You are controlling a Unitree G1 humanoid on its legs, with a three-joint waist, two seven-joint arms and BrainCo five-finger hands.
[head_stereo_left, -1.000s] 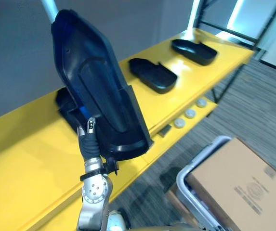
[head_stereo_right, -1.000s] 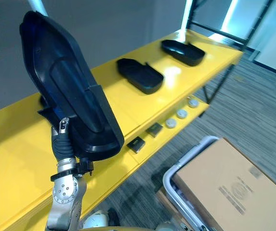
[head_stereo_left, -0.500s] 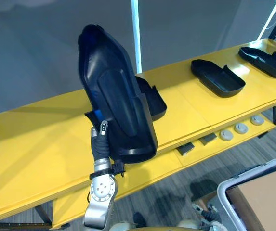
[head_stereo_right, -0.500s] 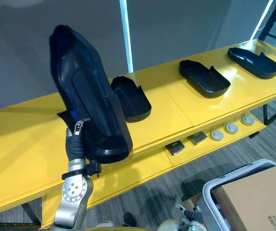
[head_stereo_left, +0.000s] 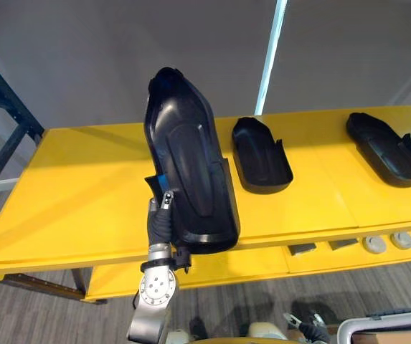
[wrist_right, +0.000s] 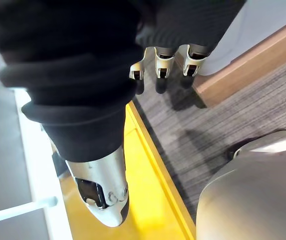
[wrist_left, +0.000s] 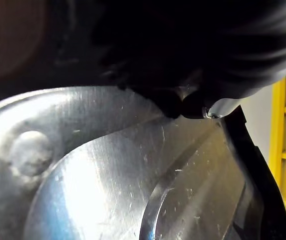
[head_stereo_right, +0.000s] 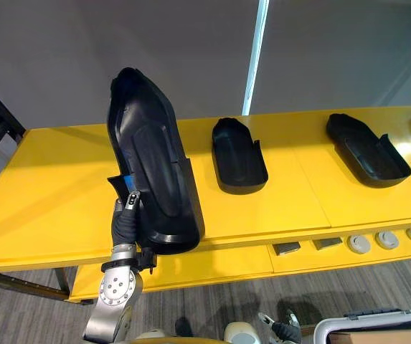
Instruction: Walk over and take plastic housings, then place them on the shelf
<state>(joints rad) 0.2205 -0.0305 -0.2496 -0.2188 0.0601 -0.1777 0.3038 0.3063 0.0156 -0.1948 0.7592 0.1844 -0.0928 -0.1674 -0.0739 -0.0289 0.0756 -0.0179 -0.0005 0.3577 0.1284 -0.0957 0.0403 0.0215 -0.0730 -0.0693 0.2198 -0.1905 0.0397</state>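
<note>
Plastic housing upright in raised left hand

I see a plain grey wall behind, one vertical light strip on it. Long yellow shelf runs the full width, with a lower tier under its front edge. Dark steel upright at the shelf's left end. Grey striped carpet below.

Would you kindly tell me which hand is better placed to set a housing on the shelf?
Left. The left hand grips the upright housing at the yellow shelf; the right hand hangs empty above the carpet.
</note>
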